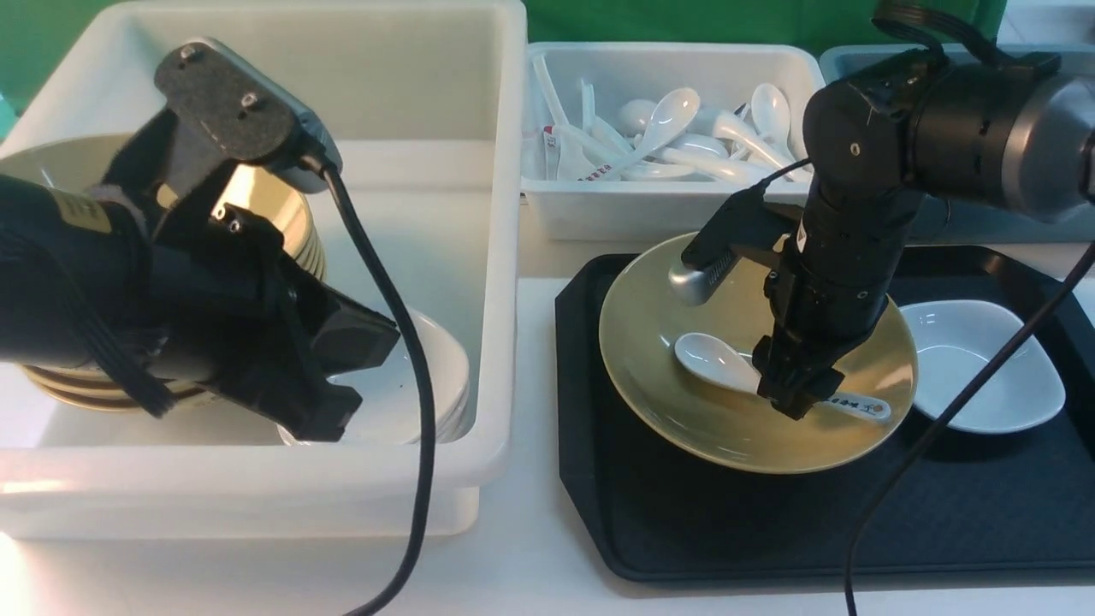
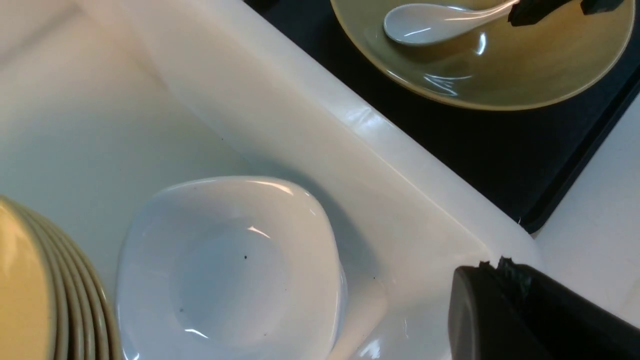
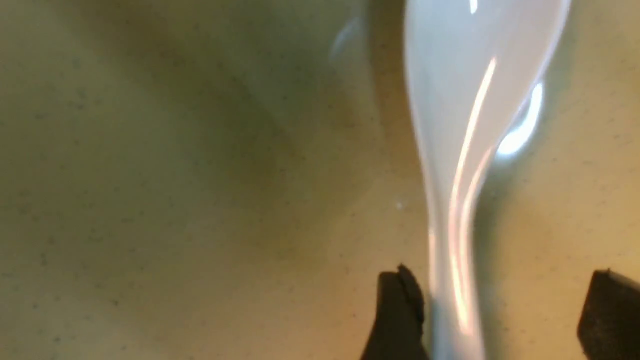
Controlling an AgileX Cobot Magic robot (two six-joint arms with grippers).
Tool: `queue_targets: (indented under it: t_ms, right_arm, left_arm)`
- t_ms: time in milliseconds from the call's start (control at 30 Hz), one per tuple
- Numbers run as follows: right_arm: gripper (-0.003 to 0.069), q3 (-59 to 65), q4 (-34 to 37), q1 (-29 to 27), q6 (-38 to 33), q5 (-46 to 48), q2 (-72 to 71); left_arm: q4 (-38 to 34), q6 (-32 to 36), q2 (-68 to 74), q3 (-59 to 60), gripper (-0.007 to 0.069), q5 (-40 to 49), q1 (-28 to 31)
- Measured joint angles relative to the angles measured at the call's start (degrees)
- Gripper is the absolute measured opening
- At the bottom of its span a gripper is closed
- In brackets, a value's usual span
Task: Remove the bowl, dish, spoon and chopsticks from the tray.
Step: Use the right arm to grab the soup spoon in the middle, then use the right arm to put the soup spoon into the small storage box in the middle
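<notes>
White table before a green backdrop
A pale tabletop (image 1: 530,573) spreads from near to far, ending at a green backdrop (image 1: 684,21). A large white bin (image 1: 505,257) stands on the left, a smaller white bin (image 1: 633,214) far middle, a grey-blue bin (image 1: 840,60) far right. Bright glare washes the near left corner.

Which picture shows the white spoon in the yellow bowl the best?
The front view: the spoon lies in the bowl, scoop and printed handle end showing, only its middle behind the right gripper. Left wrist view: scoop and some handle. Right wrist view: a blurry close-up between open jaws.
</notes>
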Motion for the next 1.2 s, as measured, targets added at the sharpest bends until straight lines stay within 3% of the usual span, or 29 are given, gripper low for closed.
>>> queue_targets:
  t_ms: [100,167,200,233,333,367,767,1067,1167,1200]
  right_arm:
    - [0.0483,0.0,0.7,0.0,0.0,1.8,1.5]
    - [0.044,0.0,0.9,0.0,0.0,2.6,2.3]
    - [0.0382,-0.1,1.1,0.0,0.0,2.9,2.5]
    - [0.0382,-0.1,1.1,0.0,0.0,2.9,2.5]
    - [0.0156,-2.3,1.2,0.0,0.1,4.8,2.5]
    - [0.0141,-3.3,1.2,0.0,0.3,5.0,2.5]
    - [0.0146,-23.9,1.2,-1.6,2.8,2.2,-1.1]
    - [0.0155,-33.8,1.1,-5.5,15.5,-24.3,11.6]
    - [0.0252,-35.9,1.2,-6.1,16.4,-27.0,16.3]
    - [0.0252,-36.0,1.2,-6.1,16.4,-27.1,16.6]
  left_arm:
    - [0.0,0.0,0.0,0.0,-0.0011,0.0,0.0]
    - [0.0,0.0,0.0,0.0,-0.0011,0.0,0.0]
    - [0.0,0.0,0.0,0.0,-0.0011,0.0,0.0]
    - [0.0,0.0,0.0,0.0,-0.0011,0.0,0.0]
    - [0.0,0.0,0.0,0.0,-0.0011,-0.3,0.0]
    - [0.0,0.0,0.1,0.0,-0.0011,-0.6,0.0]
    - [0.0,-0.5,0.4,0.0,-0.0011,-3.0,0.0]
    - [-0.5,-2.5,0.4,0.0,-0.0011,-4.9,0.0]
    - [-1.7,-3.8,0.4,0.0,-0.0011,-4.9,0.0]
    - [-1.8,-3.9,0.4,0.0,-0.0011,-4.9,0.0]
